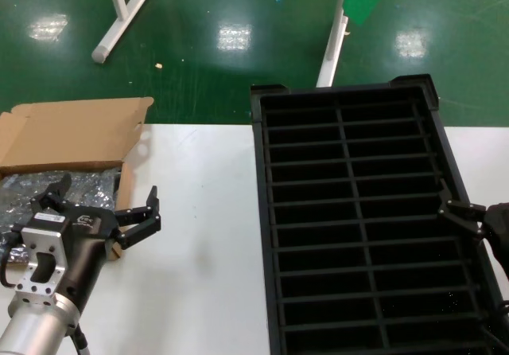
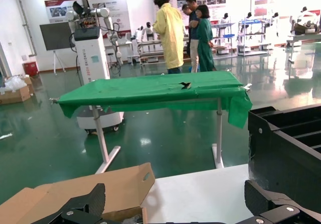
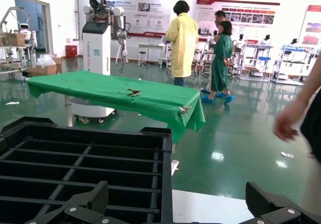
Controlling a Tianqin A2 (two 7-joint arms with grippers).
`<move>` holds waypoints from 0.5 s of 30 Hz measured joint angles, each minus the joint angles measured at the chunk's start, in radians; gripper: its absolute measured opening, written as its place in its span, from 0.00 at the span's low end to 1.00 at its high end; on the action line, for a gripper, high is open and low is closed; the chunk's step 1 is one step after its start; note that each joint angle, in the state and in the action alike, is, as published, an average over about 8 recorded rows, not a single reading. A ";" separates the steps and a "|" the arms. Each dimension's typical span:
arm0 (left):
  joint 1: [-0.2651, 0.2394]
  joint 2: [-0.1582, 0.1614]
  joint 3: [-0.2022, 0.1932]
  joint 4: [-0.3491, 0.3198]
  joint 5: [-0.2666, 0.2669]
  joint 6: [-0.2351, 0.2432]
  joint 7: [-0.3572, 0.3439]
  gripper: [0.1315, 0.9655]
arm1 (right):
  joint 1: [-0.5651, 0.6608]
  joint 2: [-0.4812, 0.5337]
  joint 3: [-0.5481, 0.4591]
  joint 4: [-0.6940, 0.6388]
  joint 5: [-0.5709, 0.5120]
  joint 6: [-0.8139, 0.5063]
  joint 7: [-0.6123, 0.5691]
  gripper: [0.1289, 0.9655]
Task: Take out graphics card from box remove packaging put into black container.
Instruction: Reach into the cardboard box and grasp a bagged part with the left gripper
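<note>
Two arms show in the head view, one at each side of a white table [image 1: 199, 236]. The left gripper [image 1: 102, 208], black-fingered on a silver and black wrist, hovers at about eight o'clock, its fingers spread wide and holding nothing, over the right-hand edge of the small brown corrugated cardboard box [image 1: 71, 136]. That box sits at ten o'clock with its flaps folded back. Inside it lies the crinkly grey-silver anti-static plastic packaging [image 1: 32, 192], wrinkled and shiny, partly hidden behind the gripper. The graphics card itself cannot be made out; only the bag shows.

The large long black plastic container [image 1: 358, 220], ribbed into two columns of narrow slots, fills the field from twelve to five o'clock, well apart from the box, and its slots look dark. The right gripper [image 1: 469, 218] rests at three o'clock, just at the container's right rim; the right wrist view shows its two black fingers [image 3: 80, 204] set far apart with nothing between them, above the slots.

Beyond the table, on a glossy green floor [image 1: 238, 21], stands a table draped in green cloth [image 2: 150, 91].
</note>
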 joint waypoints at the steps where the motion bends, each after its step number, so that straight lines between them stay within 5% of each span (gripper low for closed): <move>1: 0.000 0.000 0.000 0.000 0.000 0.000 0.000 1.00 | 0.000 0.000 0.000 0.000 0.000 0.000 0.000 1.00; 15: 0.000 0.000 0.000 0.000 0.000 0.000 0.000 1.00 | 0.000 0.000 0.000 0.000 0.000 0.000 0.000 1.00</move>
